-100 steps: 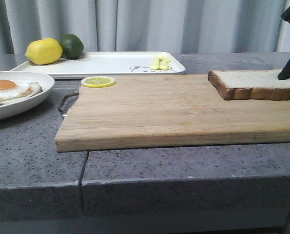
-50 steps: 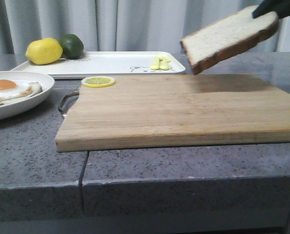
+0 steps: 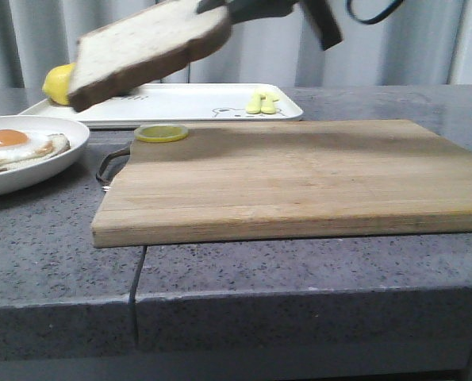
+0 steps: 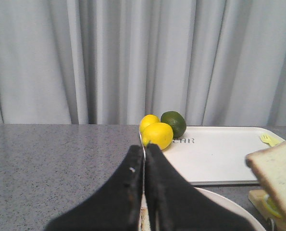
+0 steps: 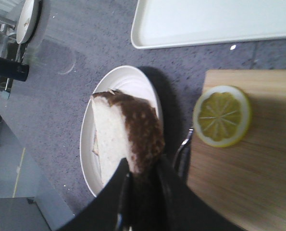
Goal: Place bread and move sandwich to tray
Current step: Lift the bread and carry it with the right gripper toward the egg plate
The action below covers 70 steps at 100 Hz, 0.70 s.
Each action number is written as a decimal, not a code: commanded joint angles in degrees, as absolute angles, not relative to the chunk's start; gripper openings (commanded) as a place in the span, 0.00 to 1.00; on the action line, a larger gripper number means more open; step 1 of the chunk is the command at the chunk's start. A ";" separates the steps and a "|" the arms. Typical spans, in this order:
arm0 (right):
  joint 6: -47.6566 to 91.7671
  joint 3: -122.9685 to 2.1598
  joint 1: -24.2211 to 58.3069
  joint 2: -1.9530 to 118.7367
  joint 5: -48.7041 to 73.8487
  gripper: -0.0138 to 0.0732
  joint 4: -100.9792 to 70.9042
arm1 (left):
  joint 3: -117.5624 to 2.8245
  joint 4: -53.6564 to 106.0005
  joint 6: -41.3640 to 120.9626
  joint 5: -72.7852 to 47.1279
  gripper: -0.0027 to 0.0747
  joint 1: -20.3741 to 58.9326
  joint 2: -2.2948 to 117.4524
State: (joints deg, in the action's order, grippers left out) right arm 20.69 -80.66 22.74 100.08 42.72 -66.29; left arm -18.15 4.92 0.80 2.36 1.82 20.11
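Brown-crusted bread [image 3: 144, 49] in right gripper [image 3: 220, 9]

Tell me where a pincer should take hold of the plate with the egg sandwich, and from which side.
Grip the plate by its raised rim on the side nearest the wooden cutting board, coming in low from there, one finger over the lip and one beneath. The rim is thin and bare there; the egg and bread sit further in.

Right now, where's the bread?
In the front view the bread is airborne at upper left, held by the right gripper, above the tray edge, near the sandwich.
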 commanded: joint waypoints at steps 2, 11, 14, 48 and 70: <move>23.02 -82.73 26.72 99.71 38.24 0.09 -73.89 | -20.36 5.46 0.54 7.13 0.01 1.77 20.82; 24.75 -82.80 30.30 101.47 34.87 0.09 -78.97 | -20.36 5.60 0.54 7.13 0.01 1.77 20.82; 25.63 -82.93 31.28 102.01 33.86 0.09 -80.65 | -20.36 5.60 0.54 7.13 0.01 1.77 20.82; 29.45 -91.04 37.76 109.81 30.79 0.09 -86.99 | -20.36 5.60 0.54 7.13 0.01 1.77 20.82; 29.45 -92.25 39.13 112.60 30.45 0.10 -87.06 | -20.36 5.60 0.54 7.13 0.01 1.77 20.82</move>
